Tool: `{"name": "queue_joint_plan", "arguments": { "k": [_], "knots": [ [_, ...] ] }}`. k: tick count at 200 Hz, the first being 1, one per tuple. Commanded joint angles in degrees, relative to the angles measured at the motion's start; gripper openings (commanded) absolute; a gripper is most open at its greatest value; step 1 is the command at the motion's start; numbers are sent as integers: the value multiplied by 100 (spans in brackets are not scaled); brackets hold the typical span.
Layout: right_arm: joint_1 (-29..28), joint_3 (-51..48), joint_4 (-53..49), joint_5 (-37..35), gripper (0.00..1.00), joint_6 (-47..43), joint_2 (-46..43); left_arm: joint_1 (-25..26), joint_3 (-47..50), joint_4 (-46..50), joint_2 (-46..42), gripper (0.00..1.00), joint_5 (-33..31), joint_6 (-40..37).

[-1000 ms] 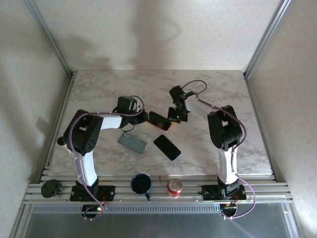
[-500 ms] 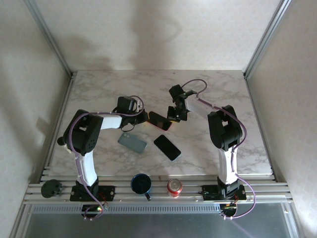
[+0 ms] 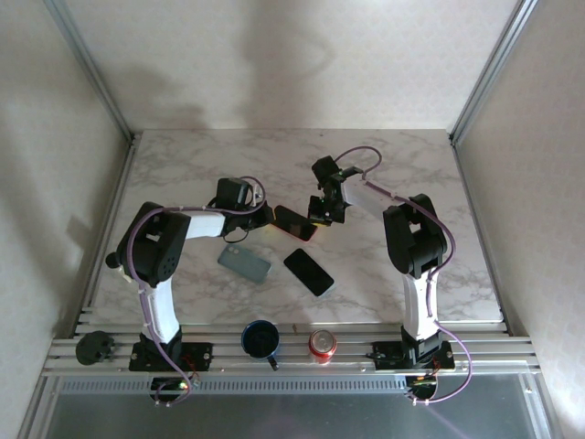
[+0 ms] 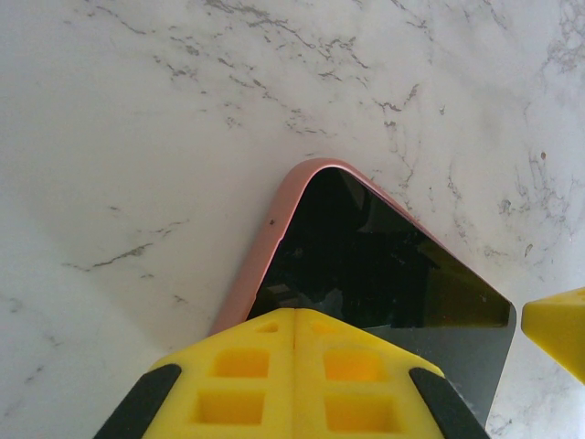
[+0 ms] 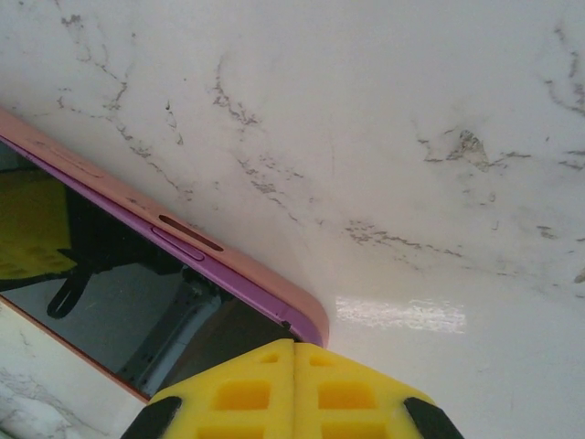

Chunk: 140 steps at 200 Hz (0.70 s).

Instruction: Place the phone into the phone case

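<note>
A dark-screened phone (image 3: pixel 294 222) lies in a pink phone case (image 4: pixel 274 233) on the marble table, midway between the two arms. My left gripper (image 4: pixel 294 315) is shut, its yellow tips resting over the phone's screen (image 4: pixel 384 265) near one end. My right gripper (image 5: pixel 294 346) is also shut, with its tips at the opposite corner. There the phone's purple side (image 5: pixel 220 280) shows just inside the pink case rim (image 5: pixel 266 283). In the top view the left gripper (image 3: pixel 262 219) and right gripper (image 3: pixel 322 215) flank the phone from either side.
A second black phone (image 3: pixel 309 272) and a grey-green case (image 3: pixel 244 263) lie nearer the arm bases. A dark blue mug (image 3: pixel 260 338) and a red can (image 3: pixel 322 344) stand on the front rail. Bare marble (image 3: pixel 402 174) stretches behind and to the right.
The right gripper has barely moved at the phone's corner. The left gripper and the phone stay put.
</note>
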<state>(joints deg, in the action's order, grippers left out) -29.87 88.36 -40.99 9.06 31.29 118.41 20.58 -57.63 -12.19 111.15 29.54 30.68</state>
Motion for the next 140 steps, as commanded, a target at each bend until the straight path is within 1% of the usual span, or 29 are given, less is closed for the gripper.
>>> {"name": "queue_joint_plan", "arguments": {
  "k": [1, 84, 140],
  "knots": [
    [20, -28, -110, -23, 0, 56, 238, 69, 76, 58, -15, 3, -45, 52],
    [-44, -764, 165, -37, 0, 272, 389, 74, 111, -30, 20, 3, -1, 88],
    [-186, -1032, -43, -140, 0, 256, 497, 78, 179, -176, 63, 3, 8, 103]
  ]
}}
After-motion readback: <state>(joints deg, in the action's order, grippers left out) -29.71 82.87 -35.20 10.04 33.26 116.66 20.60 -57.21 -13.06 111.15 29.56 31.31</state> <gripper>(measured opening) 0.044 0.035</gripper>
